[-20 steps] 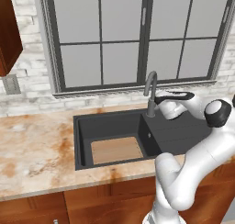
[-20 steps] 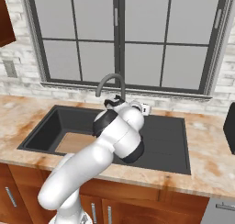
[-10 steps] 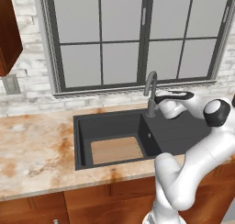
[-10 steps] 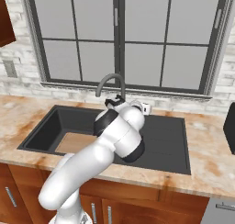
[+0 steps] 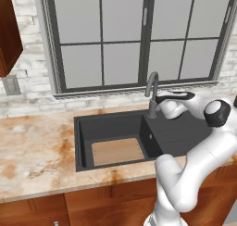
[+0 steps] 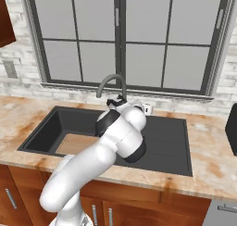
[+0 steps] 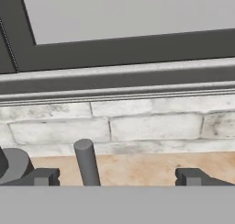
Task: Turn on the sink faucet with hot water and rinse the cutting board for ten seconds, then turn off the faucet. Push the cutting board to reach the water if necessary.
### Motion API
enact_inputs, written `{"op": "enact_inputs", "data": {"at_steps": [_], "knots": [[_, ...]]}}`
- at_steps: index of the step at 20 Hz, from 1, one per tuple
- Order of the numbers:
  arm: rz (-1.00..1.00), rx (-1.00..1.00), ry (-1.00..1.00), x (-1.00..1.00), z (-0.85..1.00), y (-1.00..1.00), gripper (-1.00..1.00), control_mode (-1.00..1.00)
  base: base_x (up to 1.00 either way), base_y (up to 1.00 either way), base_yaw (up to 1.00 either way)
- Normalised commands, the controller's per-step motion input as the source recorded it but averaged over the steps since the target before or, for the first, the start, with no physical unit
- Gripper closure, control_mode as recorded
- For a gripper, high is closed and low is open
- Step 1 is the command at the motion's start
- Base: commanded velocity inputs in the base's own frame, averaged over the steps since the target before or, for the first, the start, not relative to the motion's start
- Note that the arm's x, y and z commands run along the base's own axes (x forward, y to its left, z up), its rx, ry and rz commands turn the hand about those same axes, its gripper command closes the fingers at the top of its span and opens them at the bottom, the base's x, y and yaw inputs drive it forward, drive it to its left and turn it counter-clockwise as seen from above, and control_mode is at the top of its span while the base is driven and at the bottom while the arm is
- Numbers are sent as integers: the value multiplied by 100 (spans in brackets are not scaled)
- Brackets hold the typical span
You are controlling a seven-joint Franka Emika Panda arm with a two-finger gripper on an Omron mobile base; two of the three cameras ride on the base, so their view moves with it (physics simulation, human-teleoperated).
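The grey gooseneck sink faucet (image 5: 152, 91) stands at the back rim of the dark sink (image 5: 81, 136), its spout arching over the basin; no water runs from it. The tan cutting board (image 5: 118, 151) lies flat on the basin floor, also seen from the right (image 6: 75, 144). My gripper (image 5: 158, 100) reaches in from the right, level with the faucet's stem. In the hand view the gripper (image 7: 118, 177) is open, and the faucet's small lever handle (image 7: 86, 162) stands upright between the fingertips (image 7: 44, 176), nearer the left one. The faucet's thick base (image 7: 13, 163) sits at the far left.
A brick backsplash (image 7: 151, 126) and a dark-framed window (image 5: 146, 40) rise right behind the faucet. The sink's flat drainboard (image 6: 169, 139) lies under my arm. Marble counter (image 5: 32, 151) spreads left. A dark object (image 6: 231, 128) stands at the counter's right end.
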Motion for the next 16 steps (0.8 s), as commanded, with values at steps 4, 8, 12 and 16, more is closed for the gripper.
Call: {"op": "enact_inputs", "data": {"at_steps": [4, 8, 12, 16], "knots": [[0, 0, 0, 11, -3, 0, -100, -100, 0, 0, 0], [0, 0, 0, 8, -3, 0, -100, -100, 0, 0, 0], [0, 0, 0, 8, 0, 0, -100, -100, 0, 0, 0], [0, 0, 0, 11, 0, 0, -100, -100, 0, 0, 0]]}}
